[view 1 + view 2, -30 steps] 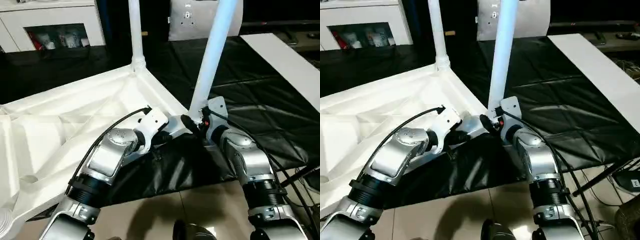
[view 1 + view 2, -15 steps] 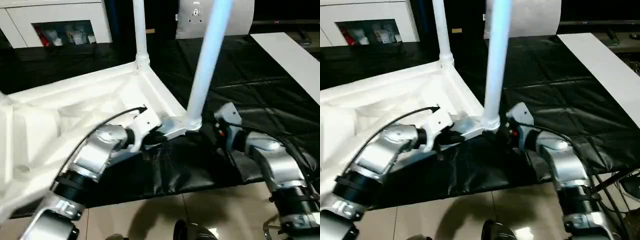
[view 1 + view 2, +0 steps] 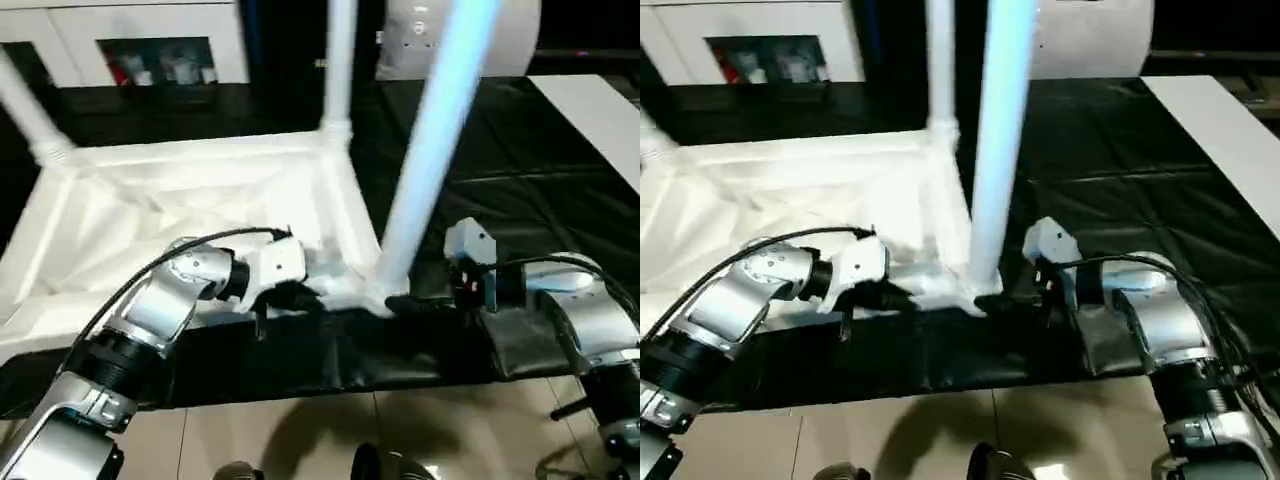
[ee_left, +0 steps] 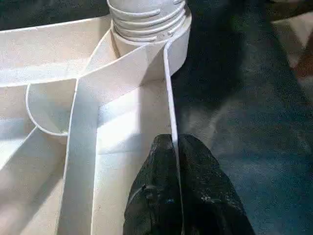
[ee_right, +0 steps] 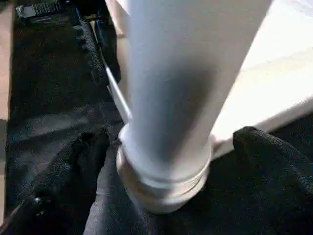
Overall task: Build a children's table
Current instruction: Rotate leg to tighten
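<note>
My left gripper [image 4: 173,196] pinches the tabletop's rim [image 4: 168,93]; right gripper [image 5: 166,161], spread wide, straddles the near leg [image 3: 425,170]. I'd clamp low, then twist.

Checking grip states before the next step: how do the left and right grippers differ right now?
The left gripper is shut, pinching the thin side wall of the table top; the right gripper is open, one finger on each side of the near leg, not clamping it. The left works on the rim, the right at the leg's base. Both sit at the same near corner.
</note>
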